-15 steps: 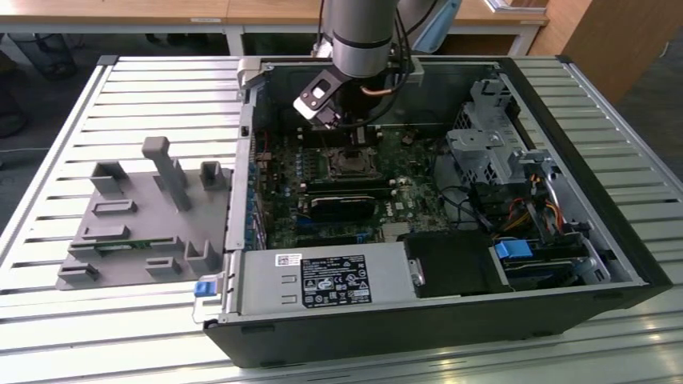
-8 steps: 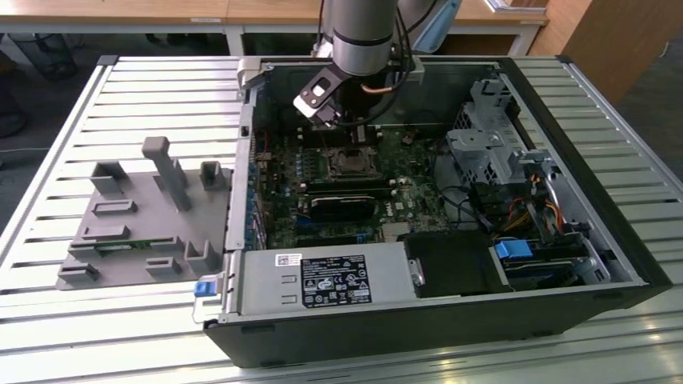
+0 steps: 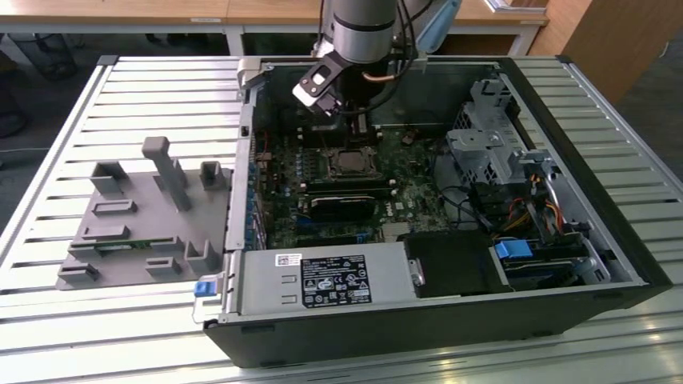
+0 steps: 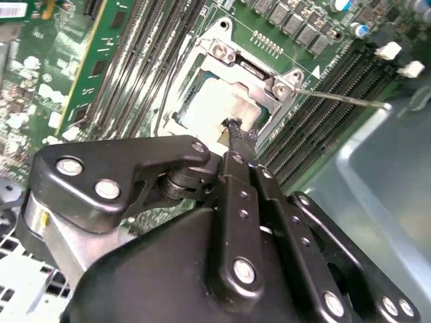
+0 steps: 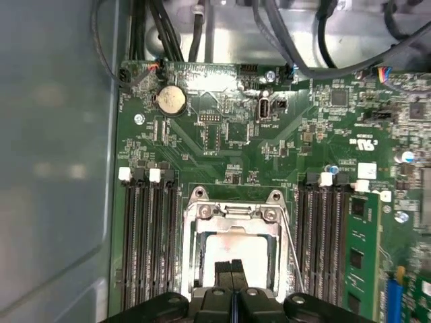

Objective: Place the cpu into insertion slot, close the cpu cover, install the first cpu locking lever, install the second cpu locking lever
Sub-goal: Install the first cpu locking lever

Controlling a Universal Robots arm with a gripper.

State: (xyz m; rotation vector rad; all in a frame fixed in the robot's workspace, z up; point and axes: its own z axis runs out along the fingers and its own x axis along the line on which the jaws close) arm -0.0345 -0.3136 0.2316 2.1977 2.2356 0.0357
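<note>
Since the jaws are clenched empty, tips on or just above the cpu (image 5: 232, 243), I place it directly beneath them, in the insertion slot (image 3: 329, 162) under the lowered cpu cover (image 5: 202, 222), six o'clock of the wrist in the exterior view.

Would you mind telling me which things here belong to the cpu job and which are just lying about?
Job in hand: gripper, cpu, cover, lever.
Lying about: memory slots, coin battery, grey fixture, power supply.
</note>
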